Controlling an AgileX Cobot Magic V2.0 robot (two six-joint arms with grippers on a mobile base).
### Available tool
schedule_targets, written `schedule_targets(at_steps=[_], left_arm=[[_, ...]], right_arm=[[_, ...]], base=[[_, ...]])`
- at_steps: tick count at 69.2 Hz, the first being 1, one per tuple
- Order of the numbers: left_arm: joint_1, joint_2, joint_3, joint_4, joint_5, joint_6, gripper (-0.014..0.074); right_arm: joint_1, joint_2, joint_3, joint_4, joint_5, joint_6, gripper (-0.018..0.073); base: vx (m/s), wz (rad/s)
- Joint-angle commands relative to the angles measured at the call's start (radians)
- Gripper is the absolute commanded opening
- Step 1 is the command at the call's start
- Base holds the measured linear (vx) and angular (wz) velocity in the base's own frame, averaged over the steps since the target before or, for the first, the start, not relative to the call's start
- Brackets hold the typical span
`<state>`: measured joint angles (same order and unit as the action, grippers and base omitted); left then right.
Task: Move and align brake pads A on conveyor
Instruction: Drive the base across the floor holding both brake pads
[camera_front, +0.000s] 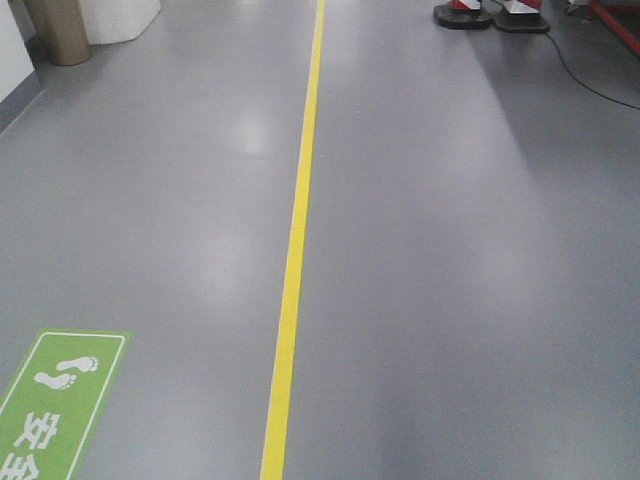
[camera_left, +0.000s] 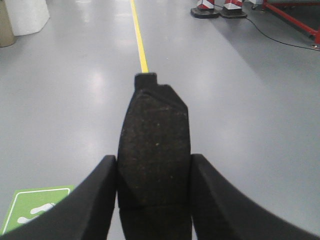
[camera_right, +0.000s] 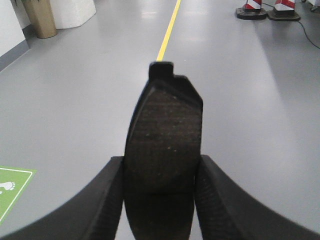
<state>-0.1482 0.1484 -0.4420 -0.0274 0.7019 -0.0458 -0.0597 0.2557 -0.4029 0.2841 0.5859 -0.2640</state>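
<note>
Between the black fingers of the left pincer (camera_left: 152, 167) sits a brake pad (camera_left: 155, 130) — the fingers press on its 2 long edges, so the pincer is clamped on it. Its rough, dark friction face is turned up toward the wrist camera, and a small black tab of the backing plate sticks out at the far end. The right pincer (camera_right: 161, 167) is likewise clamped on a second brake pad (camera_right: 167, 125), gripped by its long edges, with its grainy face toward the lens and a notched black tab at the far tip. Both pads are held in the air above a smooth grey floor (camera_front: 450, 260). A yellow line (camera_front: 298, 220) runs straight along the floor, away from the robot. Left of it, near the bottom edge, lies a green sign (camera_front: 45, 410) with 2 white footprints. At the far end stand 2 red-and-white striped bases (camera_front: 490, 12) with a black cable (camera_front: 590, 80) trailing to the right — and, in the far left corner, a tan cylinder (camera_front: 60, 30) beside a white block (camera_front: 125, 15).
</note>
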Motion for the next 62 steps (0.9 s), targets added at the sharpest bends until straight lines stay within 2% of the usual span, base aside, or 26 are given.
schedule_targets(at_steps=[1,31,62], left_arm=[[-0.006,0.010,-0.027,-0.009,-0.092,0.001,-0.0006],[-0.006,0.010,-0.027,-0.009,-0.092,0.001,-0.0006],[-0.006,0.010,-0.027,-0.009,-0.092,0.001,-0.0006]], right_arm=[[-0.005,0.006,-0.028,0.008,-0.098,-0.009,-0.0005],[-0.005,0.006,-0.028,0.008,-0.098,-0.009,-0.0005],[-0.005,0.006,-0.028,0.009,-0.098,-0.009,-0.0005]], base=[[0.14,0.19],[0.29,0.06],[0.59,-0.14]])
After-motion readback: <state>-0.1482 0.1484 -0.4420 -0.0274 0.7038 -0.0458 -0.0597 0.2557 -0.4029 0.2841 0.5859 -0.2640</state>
